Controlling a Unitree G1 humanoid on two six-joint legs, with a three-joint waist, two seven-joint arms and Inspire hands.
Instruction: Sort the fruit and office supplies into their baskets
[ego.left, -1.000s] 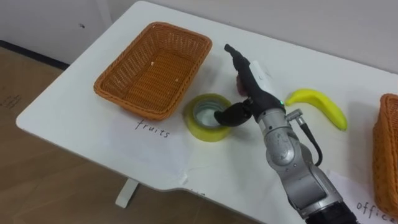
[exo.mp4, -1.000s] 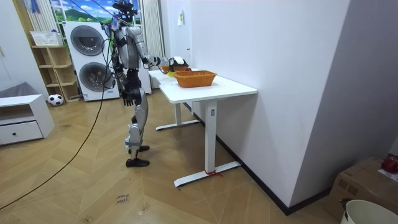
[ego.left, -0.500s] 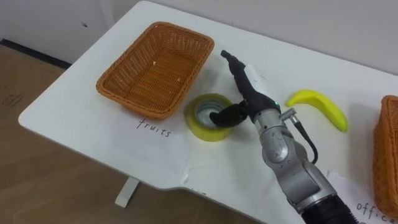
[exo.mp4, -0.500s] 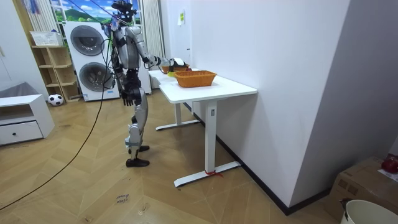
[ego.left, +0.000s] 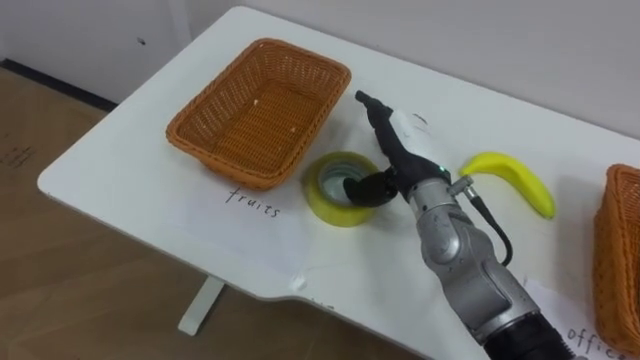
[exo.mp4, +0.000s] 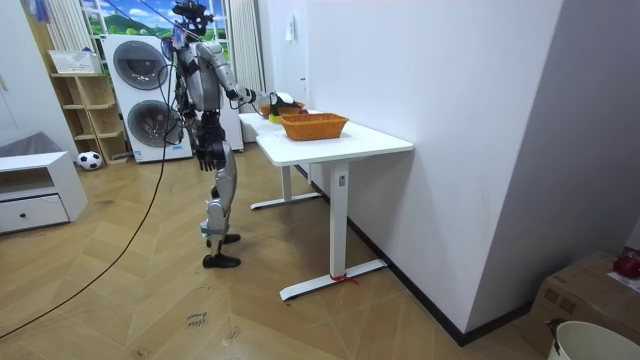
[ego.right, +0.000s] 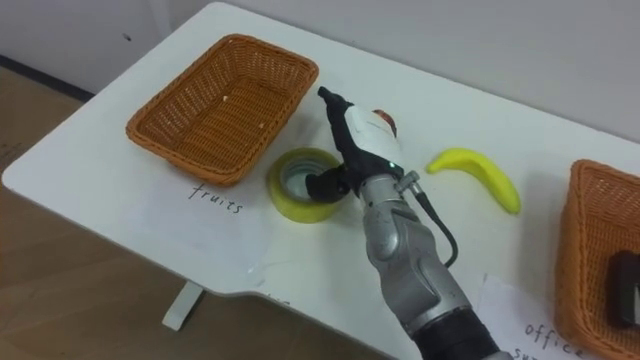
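Note:
A yellow tape roll lies flat on the white table, just in front of the empty wicker basket labelled fruits. My right hand is over the roll's right edge: its thumb dips into the roll's hole, its fingers stretch away toward the far side of the table. A yellow banana lies to the right of the hand. Something small and red peeks out just behind the hand. A second wicker basket at the right edge holds a dark object. My left hand hangs at my side in the room view.
I stand at the table's long side, with washing machines behind me. Handwritten paper labels lie in front of each basket. The table's front edge runs close below the tape roll.
The view has shifted a little. My right hand has sunk lower over the tape roll and edged left, its thumb still in the hole. The tape, banana and baskets have not moved.

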